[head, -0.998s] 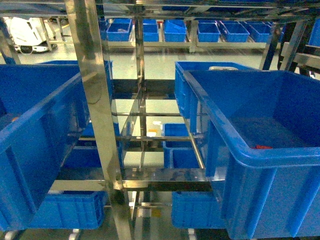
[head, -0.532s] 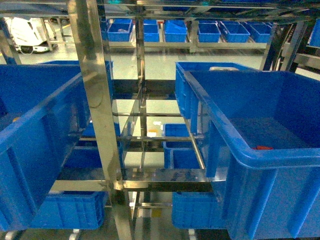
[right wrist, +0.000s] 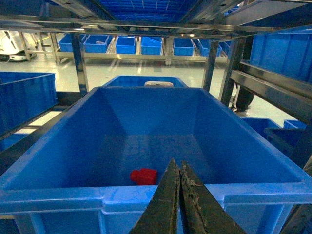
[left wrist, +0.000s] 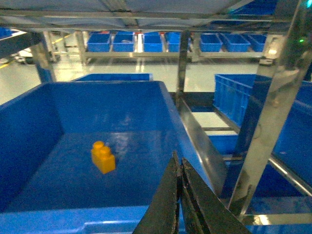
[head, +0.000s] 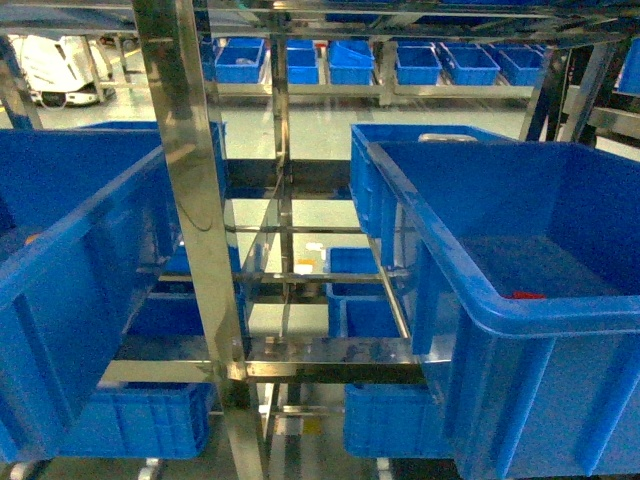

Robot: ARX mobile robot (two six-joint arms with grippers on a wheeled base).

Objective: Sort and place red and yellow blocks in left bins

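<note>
Steel rack frame (head: 195,230) near, shiny uprights w/ crossbars. Pale glossy floor (head: 315,110) beyond, bright reflections. Far shelving (head: 380,75) w/ row of blue crates. White machine (head: 55,65) far left.

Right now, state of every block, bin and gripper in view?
yellow block: lying on the floor of the left bin, studs up, free of any gripper
left bin: holds only the yellow block
red block: lying on the floor of the right bin
right bin: holds only the red block
left gripper: shut, empty
right gripper: shut, empty
</note>
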